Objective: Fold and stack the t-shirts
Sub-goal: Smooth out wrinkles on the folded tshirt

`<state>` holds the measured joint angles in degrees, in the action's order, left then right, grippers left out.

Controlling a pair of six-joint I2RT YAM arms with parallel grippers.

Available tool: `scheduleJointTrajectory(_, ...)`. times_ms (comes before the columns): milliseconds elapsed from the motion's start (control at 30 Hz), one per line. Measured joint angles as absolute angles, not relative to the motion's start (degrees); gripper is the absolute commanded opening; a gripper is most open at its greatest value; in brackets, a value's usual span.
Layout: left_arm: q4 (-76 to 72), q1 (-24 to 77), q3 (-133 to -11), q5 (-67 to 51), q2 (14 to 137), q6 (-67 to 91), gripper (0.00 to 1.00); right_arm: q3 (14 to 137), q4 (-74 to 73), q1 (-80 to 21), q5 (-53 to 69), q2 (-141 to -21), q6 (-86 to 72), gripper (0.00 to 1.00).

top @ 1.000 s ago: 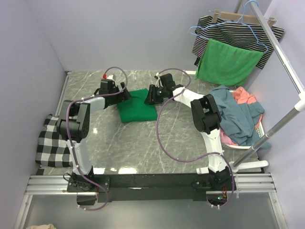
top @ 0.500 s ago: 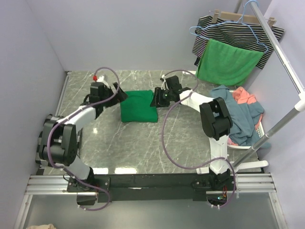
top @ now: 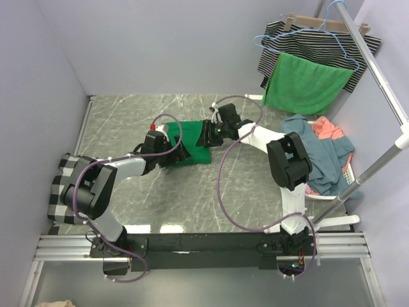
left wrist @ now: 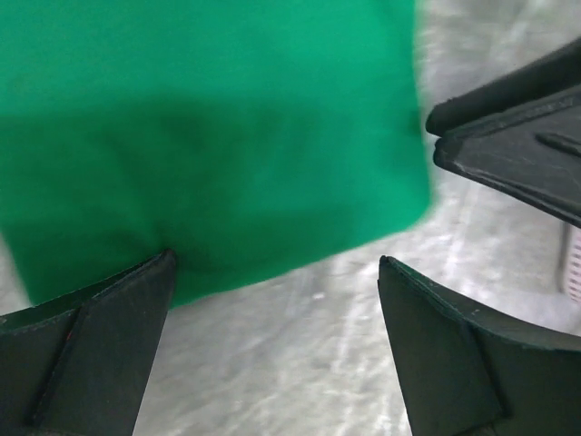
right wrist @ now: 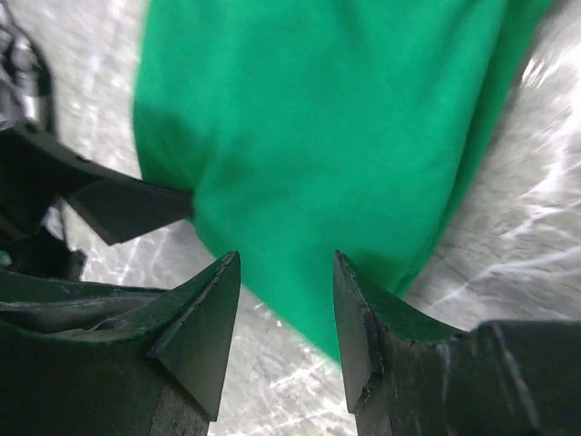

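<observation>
1. Looking down from the top camera, I see the green t-shirt [top: 192, 130] lying folded on the marble table [top: 128, 115], flanked by my two grippers
2. My left gripper [top: 179, 155] sits at the shirt's near corner with its jaws spread wide, holding nothing
3. Through the left wrist camera, the left gripper [left wrist: 277, 263] frames that corner: one fingertip [left wrist: 109, 318] touches the cloth's edge, and the other hangs over bare marble, clear of the shirt
4. My right gripper [top: 208, 135] sits at the opposite side of the shirt, facing the left one
5. Through the right wrist camera, the right gripper [right wrist: 286, 263] has its jaws partly apart, with green cloth filling the gap just ahead of the tips; I cannot tell whether they pinch it
6. A black finger [right wrist: 127, 207] of the left gripper touches the cloth's edge just beyond the right gripper's tips
7. The other t-shirts [top: 319, 150], blue and coral, lie heaped in a white basket [top: 346, 173], well behind the right gripper and beside that arm's elbow
</observation>
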<state>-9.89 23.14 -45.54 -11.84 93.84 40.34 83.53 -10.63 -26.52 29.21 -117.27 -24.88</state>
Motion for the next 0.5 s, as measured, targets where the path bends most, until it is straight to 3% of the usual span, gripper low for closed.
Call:
scheduleJointTrajectory(233, -12.49, 23.07, -41.78, -8.12, 92.47, 41.78, 1.0, 83.18, -12.36, -27.07, 28.77, -121.93, -25.96, 0.51)
scheduleJointTrajectory(500, -7.6, 23.07, -39.55, -3.77, 82.37, 41.58, 0.99, 76.55, -9.82, -27.07, 27.9, -116.53, -25.52, 0.52)
